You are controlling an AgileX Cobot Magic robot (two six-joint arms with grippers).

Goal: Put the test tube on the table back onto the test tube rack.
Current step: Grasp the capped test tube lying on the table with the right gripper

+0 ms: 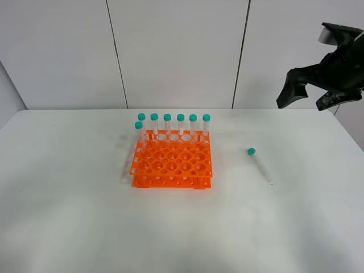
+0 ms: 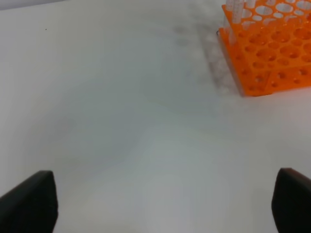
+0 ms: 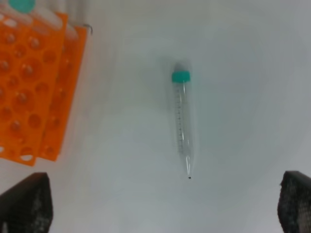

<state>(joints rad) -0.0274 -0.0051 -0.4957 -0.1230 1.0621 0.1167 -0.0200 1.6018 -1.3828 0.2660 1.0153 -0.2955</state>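
Observation:
The test tube (image 1: pixel 259 165) lies flat on the white table (image 1: pixel 68 216), to the right of the orange test tube rack (image 1: pixel 172 162), cap toward the back. Several identical tubes (image 1: pixel 180 125) stand in the rack's back row. My right gripper (image 1: pixel 305 102) hangs open and empty high above the table's back right, well clear of the tube. In the right wrist view the tube (image 3: pixel 182 121) lies between the spread fingertips (image 3: pixel 24 204), with the rack (image 3: pixel 29 87) beside it. My left gripper (image 2: pixel 160 208) is open and empty over bare table; the rack (image 2: pixel 267 53) lies ahead of it.
A pale panelled wall (image 1: pixel 176 51) stands behind the table. The table's right edge (image 1: pixel 350 142) runs close to the right arm. Nothing else stands on the tabletop apart from the rack and the lying tube.

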